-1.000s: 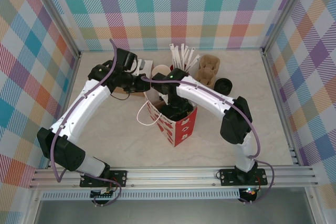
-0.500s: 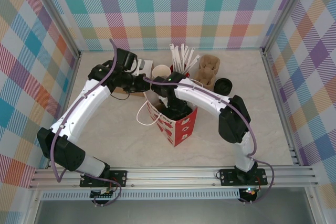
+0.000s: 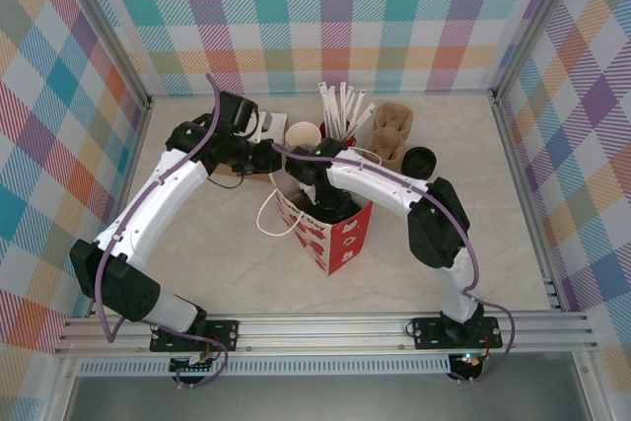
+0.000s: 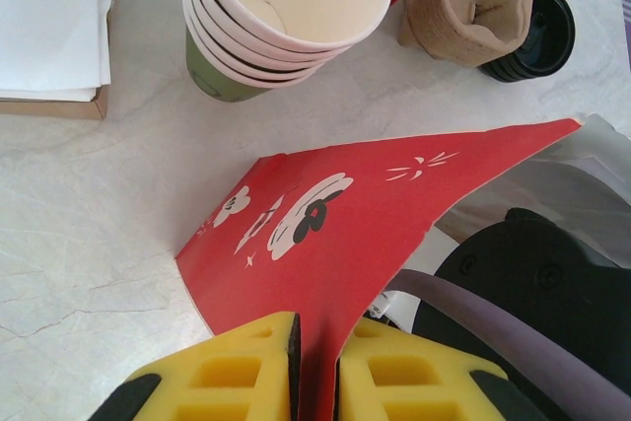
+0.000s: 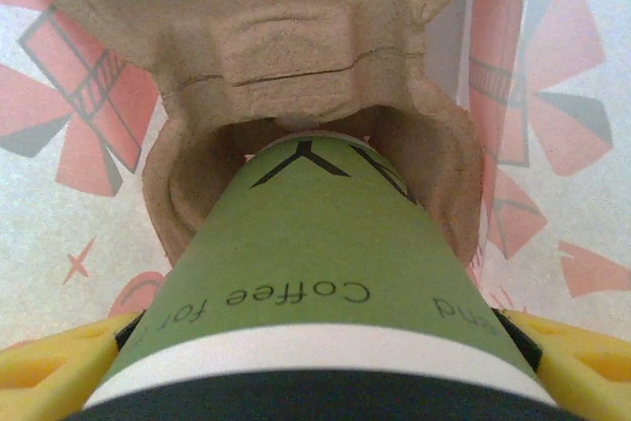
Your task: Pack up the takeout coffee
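Takeout coffee (image 5: 306, 273) clamped between right jaws at carrier (image 5: 286, 46) pocket; left jaws pinching bag (image 4: 325, 214).

Left arm (image 3: 163, 194): white links, black joints, rising from its base and bending inward toward table centre. Left gripper (image 4: 315, 367): yellow fingers (image 4: 232, 377) nearly together, pinching the top edge of the red printed paper bag (image 4: 325, 224).

Right arm (image 3: 394, 184): arched over to the left, wrist pointing down into the bag mouth. Right gripper (image 5: 317, 367): yellow fingertips (image 5: 577, 357) spread wide, clamped on either side of the green paper cup with black lid (image 5: 315, 253).
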`<state>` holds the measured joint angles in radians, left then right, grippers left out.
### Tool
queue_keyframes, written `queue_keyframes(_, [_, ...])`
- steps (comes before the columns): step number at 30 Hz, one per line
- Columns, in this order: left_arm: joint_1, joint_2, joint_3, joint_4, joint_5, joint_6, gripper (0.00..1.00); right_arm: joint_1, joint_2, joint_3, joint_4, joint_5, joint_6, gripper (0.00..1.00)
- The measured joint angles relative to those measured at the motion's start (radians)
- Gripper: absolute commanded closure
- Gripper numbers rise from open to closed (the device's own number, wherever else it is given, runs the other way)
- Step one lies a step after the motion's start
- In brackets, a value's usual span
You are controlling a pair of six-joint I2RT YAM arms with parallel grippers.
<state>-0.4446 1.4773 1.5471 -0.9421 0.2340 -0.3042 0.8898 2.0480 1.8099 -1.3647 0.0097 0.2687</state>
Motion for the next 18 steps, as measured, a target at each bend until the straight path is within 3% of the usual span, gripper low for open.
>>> queue_keyframes(18, [0.0, 0.0, 0.0, 0.0, 0.0, -0.011, 0.84, 0.0, 0.0, -0.011, 0.024, -0.003, 0.0, 0.17])
